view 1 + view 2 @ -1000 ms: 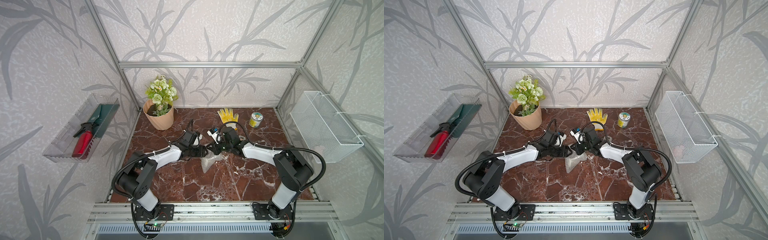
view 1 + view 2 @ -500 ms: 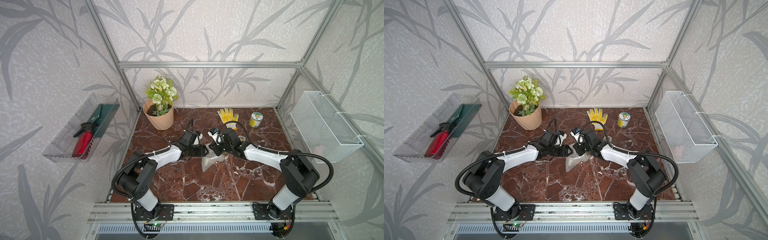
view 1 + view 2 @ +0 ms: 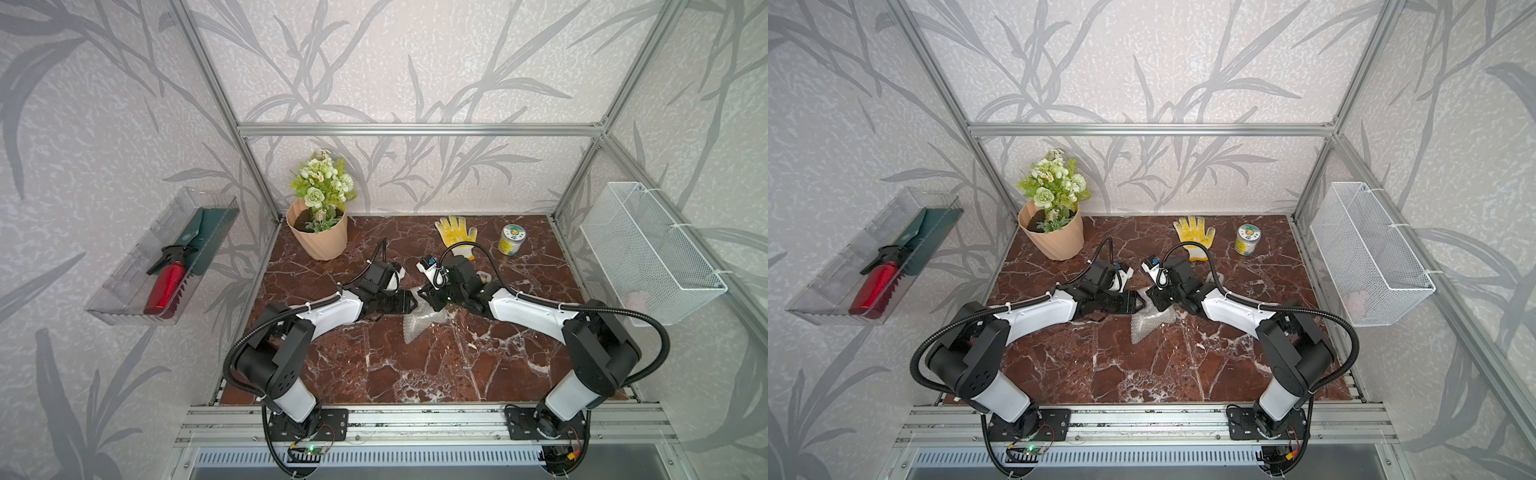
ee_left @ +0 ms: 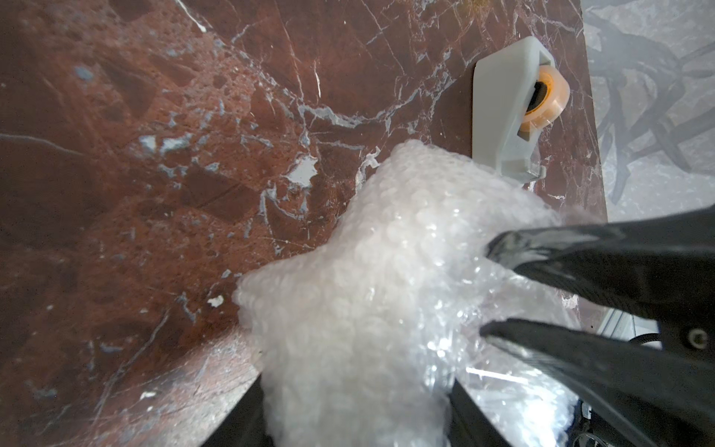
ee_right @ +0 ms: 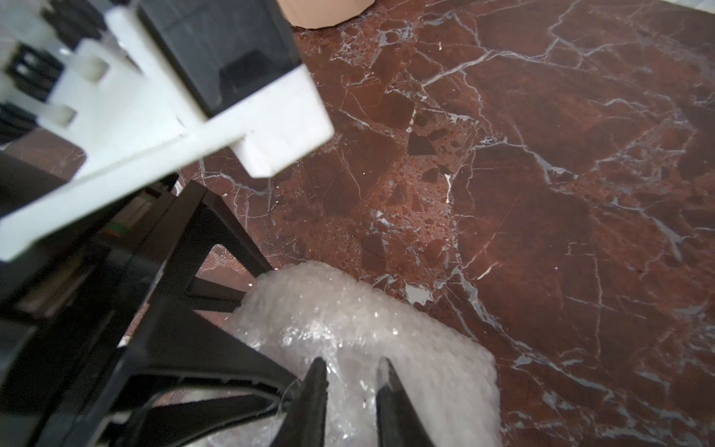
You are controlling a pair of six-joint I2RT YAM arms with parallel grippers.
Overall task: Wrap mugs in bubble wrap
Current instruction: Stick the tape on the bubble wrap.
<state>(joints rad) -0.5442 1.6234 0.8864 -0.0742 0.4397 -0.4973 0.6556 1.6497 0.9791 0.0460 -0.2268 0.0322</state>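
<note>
Seems well along: bubble wrap (image 3: pixel 419 326) bunched into a lump on the table (image 3: pixel 415 374) at centre frame, mug unseen, presumably inside. Left to do, by the look: tucking loose ends, perhaps taping, with the tape dispenser (image 4: pixel 499 116) just beside the lump. Left claw (image 5: pixel 282 331) clamped across the lump; right claw (image 5: pixel 352 371) slightly apart, film between its tips. Open table toward lower frame; flower pot (image 3: pixel 320 239), glove (image 3: pixel 455 232) and jar (image 3: pixel 511 242) well apart near the back edge.

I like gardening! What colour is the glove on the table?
Yellow, with a white cuff. The glove shows best in a top view.
</note>
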